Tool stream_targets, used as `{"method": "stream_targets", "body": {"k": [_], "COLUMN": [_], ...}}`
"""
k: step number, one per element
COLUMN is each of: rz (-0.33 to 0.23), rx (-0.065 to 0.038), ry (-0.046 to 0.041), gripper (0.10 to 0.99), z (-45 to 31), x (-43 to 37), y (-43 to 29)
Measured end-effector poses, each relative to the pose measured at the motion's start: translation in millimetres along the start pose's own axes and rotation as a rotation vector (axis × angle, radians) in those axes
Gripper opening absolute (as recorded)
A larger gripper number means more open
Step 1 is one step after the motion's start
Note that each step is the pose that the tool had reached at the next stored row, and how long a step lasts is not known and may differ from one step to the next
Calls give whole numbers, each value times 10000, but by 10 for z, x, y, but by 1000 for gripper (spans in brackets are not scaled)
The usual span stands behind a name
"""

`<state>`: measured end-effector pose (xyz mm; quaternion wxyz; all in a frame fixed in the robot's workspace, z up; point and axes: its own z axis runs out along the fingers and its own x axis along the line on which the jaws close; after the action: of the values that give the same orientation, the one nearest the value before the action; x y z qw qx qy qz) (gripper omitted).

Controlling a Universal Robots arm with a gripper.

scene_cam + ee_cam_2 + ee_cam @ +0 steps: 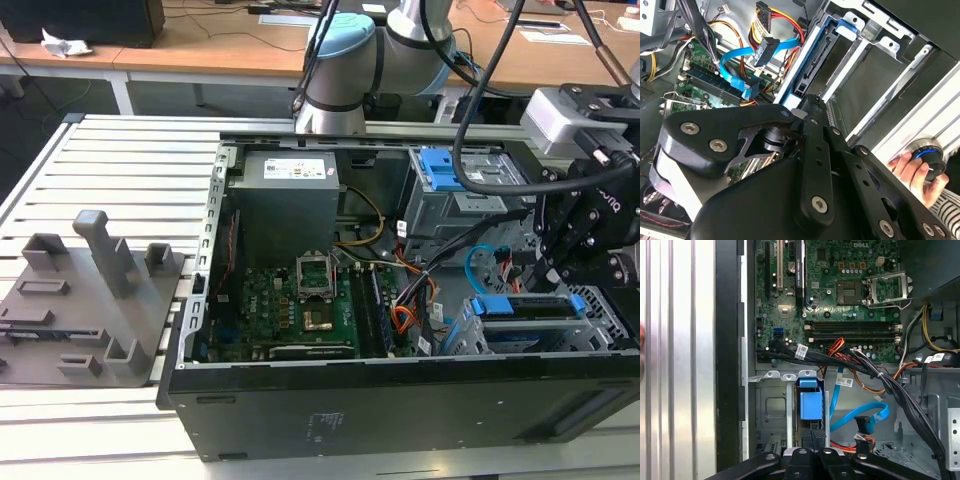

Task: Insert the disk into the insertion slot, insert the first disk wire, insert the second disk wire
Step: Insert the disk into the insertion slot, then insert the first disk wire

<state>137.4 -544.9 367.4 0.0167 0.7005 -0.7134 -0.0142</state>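
One silver hard drive in a bright blue plastic frame, seated in the low grey sheet-metal bay at a corner of the black computer case, black gripper close over it, its state impossible to tell, blue flat cable and black wire bundle alongside.

Apart from the Dell logo on the motherboard, I can't make out any word or number well enough to read it out. In the exterior view a white printed label sits on the grey power supply, at twelve o'clock from the motherboard. Small white print marks the case's outer wall, at six o'clock from that board (a few tiny lines). White lettering runs along the tool. In the first wrist view, white tags cling to the cable bundle.
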Motion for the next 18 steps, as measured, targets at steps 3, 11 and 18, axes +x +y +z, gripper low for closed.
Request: {"method": "stream_targets", "body": {"k": [3,11,18], "rz": [-1,-1,0], "rx": [0,0,0], "ry": [-2,-3,-2], "gripper": [106,114,361], "z": [2,4,-30], "x": [0,0,-1], "y": [-1,-1,1]}}
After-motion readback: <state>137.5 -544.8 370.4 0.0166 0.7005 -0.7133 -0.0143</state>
